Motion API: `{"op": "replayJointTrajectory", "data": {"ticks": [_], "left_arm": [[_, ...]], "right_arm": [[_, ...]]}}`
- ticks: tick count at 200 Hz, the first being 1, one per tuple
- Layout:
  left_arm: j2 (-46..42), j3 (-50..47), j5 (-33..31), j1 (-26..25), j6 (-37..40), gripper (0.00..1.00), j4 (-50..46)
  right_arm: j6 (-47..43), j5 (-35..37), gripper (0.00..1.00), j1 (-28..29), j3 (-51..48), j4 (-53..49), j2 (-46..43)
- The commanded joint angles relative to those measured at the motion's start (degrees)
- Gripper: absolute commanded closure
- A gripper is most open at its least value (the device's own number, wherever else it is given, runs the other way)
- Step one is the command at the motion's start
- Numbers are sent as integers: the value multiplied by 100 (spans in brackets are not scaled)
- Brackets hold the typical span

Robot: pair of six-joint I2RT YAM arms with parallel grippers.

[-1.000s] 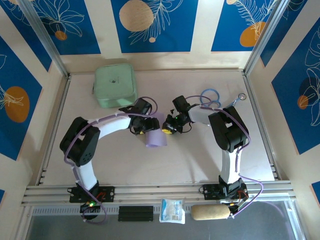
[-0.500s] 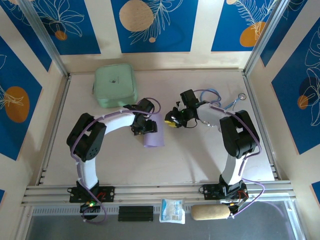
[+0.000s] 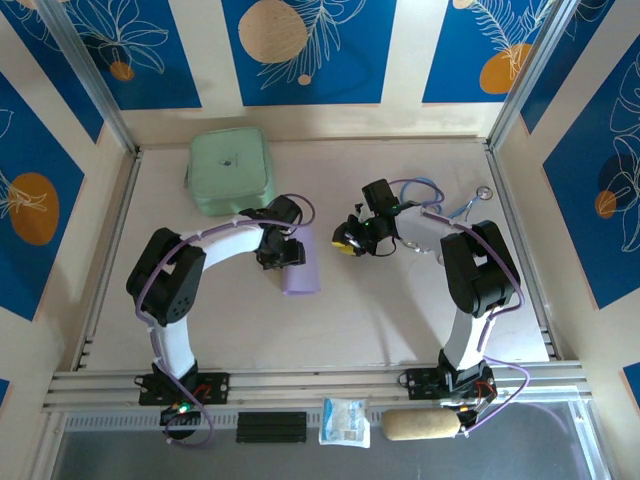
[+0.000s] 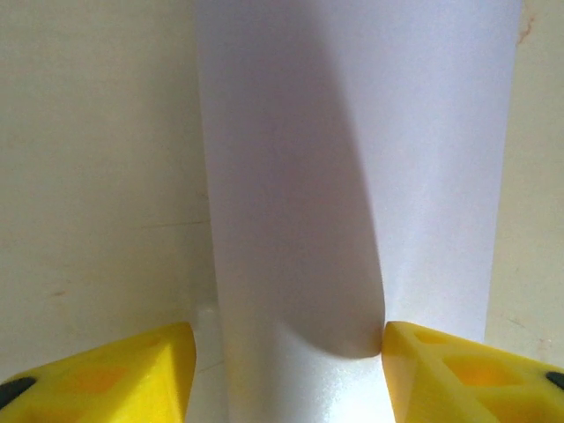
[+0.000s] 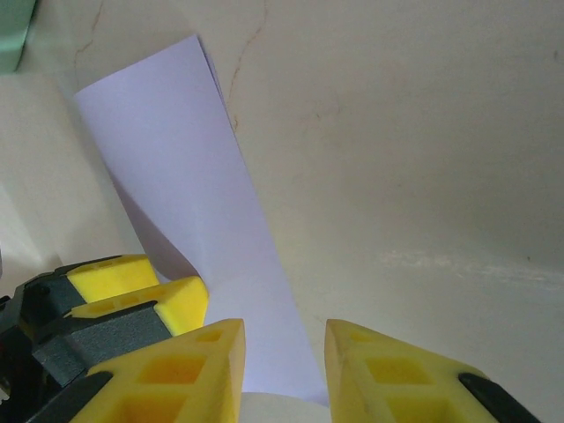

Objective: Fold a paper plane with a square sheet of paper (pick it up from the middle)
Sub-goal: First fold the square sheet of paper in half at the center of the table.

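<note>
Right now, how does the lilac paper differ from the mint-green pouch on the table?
The paper is pale lilac; the pouch is mint green. The paper shows as a narrow folded strip; the pouch is a wider rounded square. The paper lies mid-table at the left gripper; the pouch lies untouched near the far wall. Both rest on the table.

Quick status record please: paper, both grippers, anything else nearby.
paper: lilac, narrow rectangle, appears folded in half; no pointed nose yet
left gripper: at the paper's left edge, jaws open, paper running between the fingers
right gripper: right of the paper, apart from it, jaws open
pouch: mint green, far left, apart from the paper
</note>
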Motion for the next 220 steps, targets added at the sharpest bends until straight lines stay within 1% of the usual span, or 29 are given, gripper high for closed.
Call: {"op": "replayJointTrajectory", "data": {"ticks": [1, 24, 51, 149, 194, 220], "left_arm": [[-74, -33, -44, 51, 208, 45, -218], [-66, -23, -35, 75, 344, 49, -247], [-13, -2, 5, 116, 450, 51, -264], [206, 103, 281, 181, 950, 51, -403], [273, 105, 191, 183, 727, 51, -387], [289, 70, 154, 183, 506, 49, -304]], "right_arm": [[-82, 7, 70, 9, -37, -199, -35], [-88, 9, 70, 7, -46, -200, -21], [-83, 0, 70, 16, -48, -201, -18], [-107, -8, 70, 42, -20, -227, 25], [-111, -17, 70, 67, -37, -219, 34], [-100, -30, 70, 69, -45, -209, 48]]}}
